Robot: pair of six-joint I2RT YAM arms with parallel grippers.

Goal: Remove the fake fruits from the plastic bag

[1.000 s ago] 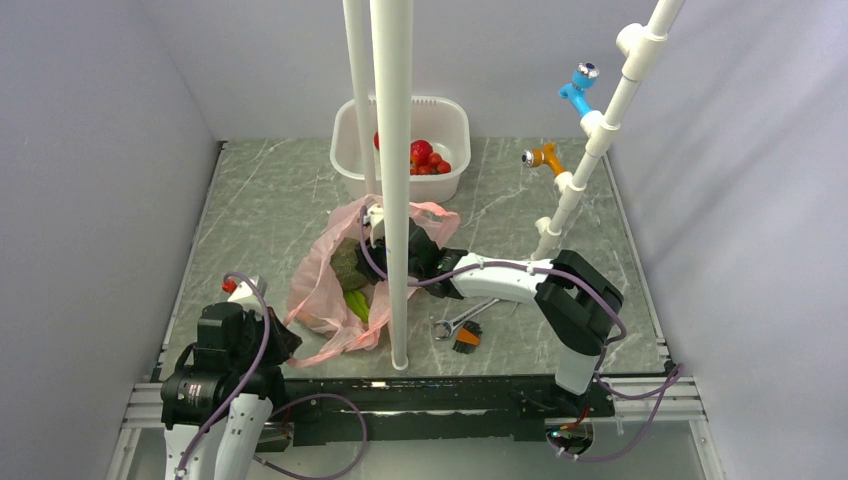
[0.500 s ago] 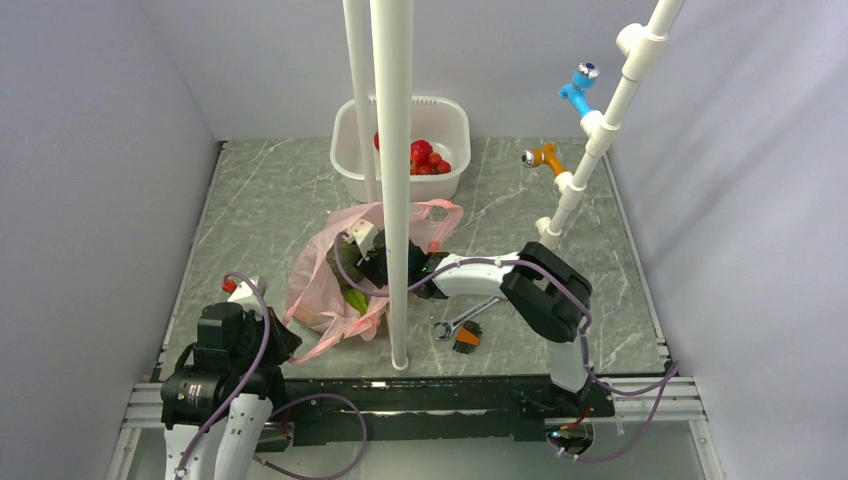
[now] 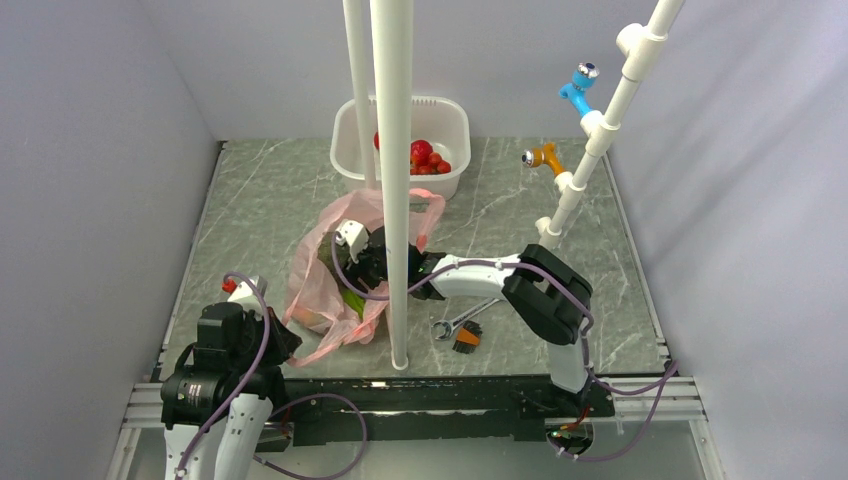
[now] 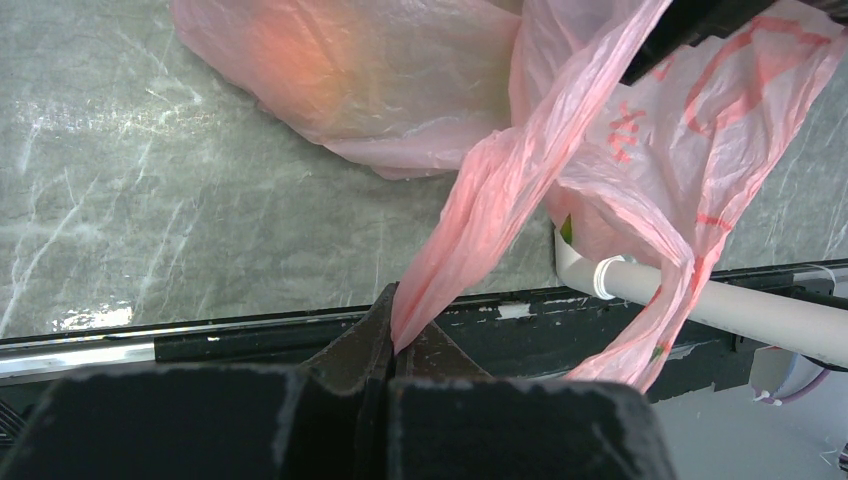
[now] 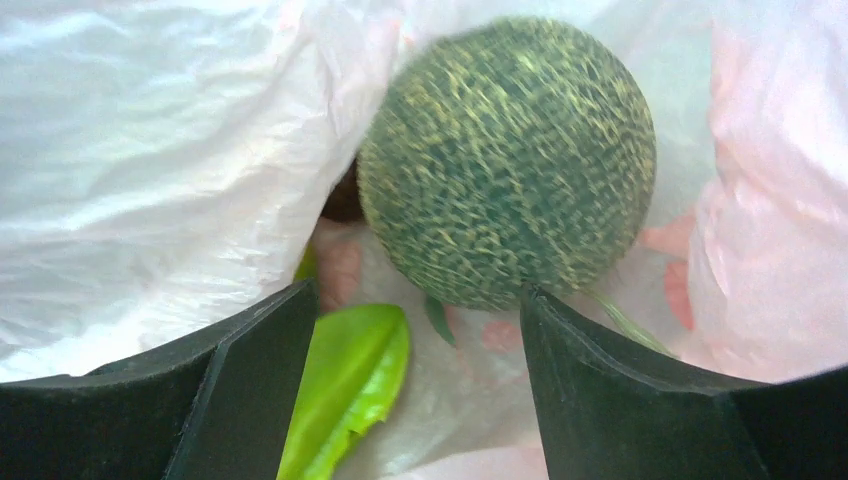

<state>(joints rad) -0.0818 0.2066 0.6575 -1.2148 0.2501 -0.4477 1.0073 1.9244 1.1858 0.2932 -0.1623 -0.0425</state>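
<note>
the left gripper [image 4: 395, 335] is squeezed tight on the pink bag [image 4: 400, 90] handle, and the right gripper [image 5: 415, 340] sits wide apart inside the bag, right by the green ball [image 5: 505, 160], which may roll away if bumped.

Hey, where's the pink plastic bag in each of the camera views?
Top external: the plastic bag lies left of centre, by the foot of the white pole.
Left wrist: the plastic bag fills the upper frame, one handle pinched in the left gripper; the white pole is at lower right.
Right wrist: the plastic bag surrounds the view; no pole visible.
</note>
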